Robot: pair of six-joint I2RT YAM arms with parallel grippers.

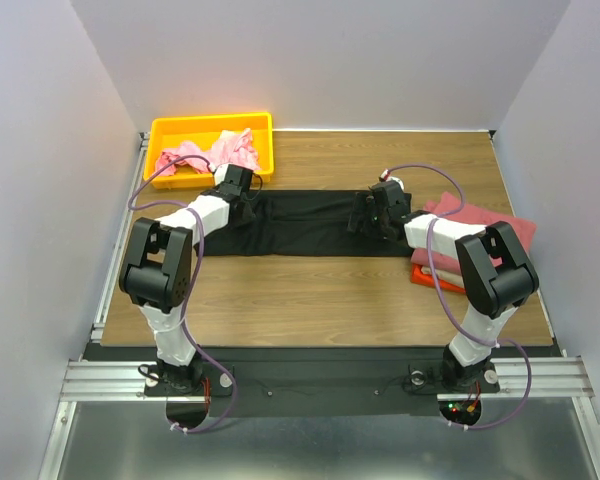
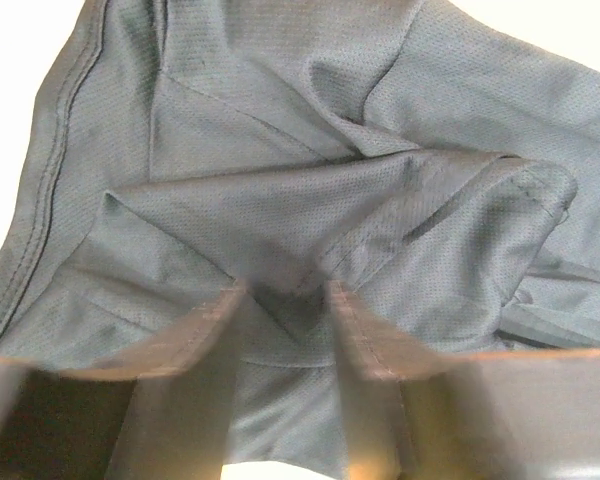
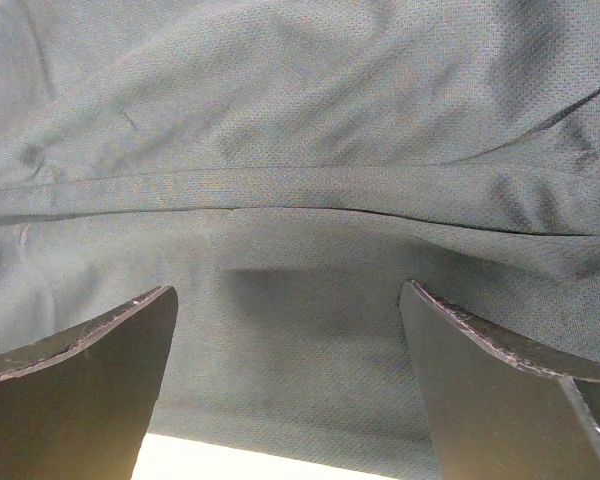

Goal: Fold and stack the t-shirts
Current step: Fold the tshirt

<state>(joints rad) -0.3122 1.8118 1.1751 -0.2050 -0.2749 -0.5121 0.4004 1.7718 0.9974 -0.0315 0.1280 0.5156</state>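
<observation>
Now black t-shirt point(image 1: 300, 222) pinched in left hand point(image 2: 285, 300), beneath right hand point(image 3: 286, 335).

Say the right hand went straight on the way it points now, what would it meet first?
The black tee. The right hand points straight at it, open, with cloth filling its whole view. It looks very close, though the exact gap is unclear.

black t-shirt point(image 3: 300, 110) filling the view, seam point(image 3: 280, 192) running across, right tool point(image 3: 287, 292) spread wide over it
</observation>
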